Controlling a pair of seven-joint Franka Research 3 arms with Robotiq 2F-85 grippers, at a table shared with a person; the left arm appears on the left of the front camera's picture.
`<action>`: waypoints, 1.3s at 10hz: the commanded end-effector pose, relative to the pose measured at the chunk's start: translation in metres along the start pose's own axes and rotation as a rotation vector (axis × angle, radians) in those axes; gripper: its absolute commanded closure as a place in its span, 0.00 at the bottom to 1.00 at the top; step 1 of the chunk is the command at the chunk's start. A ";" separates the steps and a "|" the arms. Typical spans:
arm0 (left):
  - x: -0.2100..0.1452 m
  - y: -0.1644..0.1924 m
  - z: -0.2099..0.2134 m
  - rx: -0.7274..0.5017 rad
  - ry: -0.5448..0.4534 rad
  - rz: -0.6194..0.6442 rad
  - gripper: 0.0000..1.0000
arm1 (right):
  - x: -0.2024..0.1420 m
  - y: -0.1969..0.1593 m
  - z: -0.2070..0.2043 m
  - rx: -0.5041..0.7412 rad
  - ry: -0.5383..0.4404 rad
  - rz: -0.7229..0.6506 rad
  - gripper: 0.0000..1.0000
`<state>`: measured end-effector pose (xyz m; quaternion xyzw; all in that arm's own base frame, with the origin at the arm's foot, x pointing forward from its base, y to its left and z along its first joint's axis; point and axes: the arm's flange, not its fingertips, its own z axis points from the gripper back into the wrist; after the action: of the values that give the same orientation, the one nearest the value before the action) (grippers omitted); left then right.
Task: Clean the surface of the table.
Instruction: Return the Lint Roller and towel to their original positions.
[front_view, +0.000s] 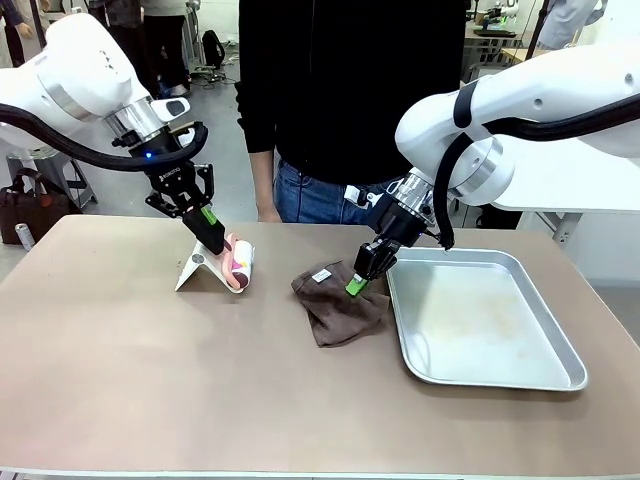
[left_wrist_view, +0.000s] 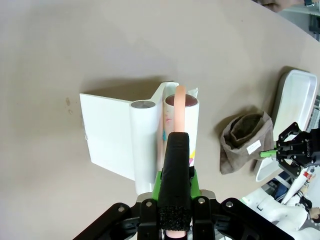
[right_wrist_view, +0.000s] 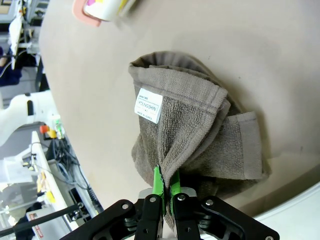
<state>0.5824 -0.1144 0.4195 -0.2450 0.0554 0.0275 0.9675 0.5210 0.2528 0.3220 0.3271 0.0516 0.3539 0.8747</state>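
While left jaws pinch the roller's handle, right jaws bite a half-hidden towel fold.

You get bright, even overhead light on the matte tan-brown table, with soft shadows close under each object. The shiny rectangular metal tray gives a pale, dull sheen without hard glare. Your wrist views bend the table's edges into curves. The pink-rimmed roll at the right wrist view's top edge is blurred.
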 end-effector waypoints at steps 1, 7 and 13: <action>-0.003 0.022 0.000 -0.012 0.012 -0.016 0.78 | 0.000 0.002 0.002 0.001 -0.012 0.021 0.95; -0.018 0.044 -0.004 -0.105 -0.037 -0.065 0.78 | 0.000 0.002 0.002 0.001 -0.012 0.021 0.95; -0.023 0.047 -0.005 -0.087 -0.023 -0.070 0.20 | 0.000 0.002 0.002 0.001 -0.012 0.021 0.95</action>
<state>0.5656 -0.0862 0.4013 -0.2963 0.0340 0.0009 0.9545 0.5210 0.2527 0.3220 0.3272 0.0516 0.3539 0.8747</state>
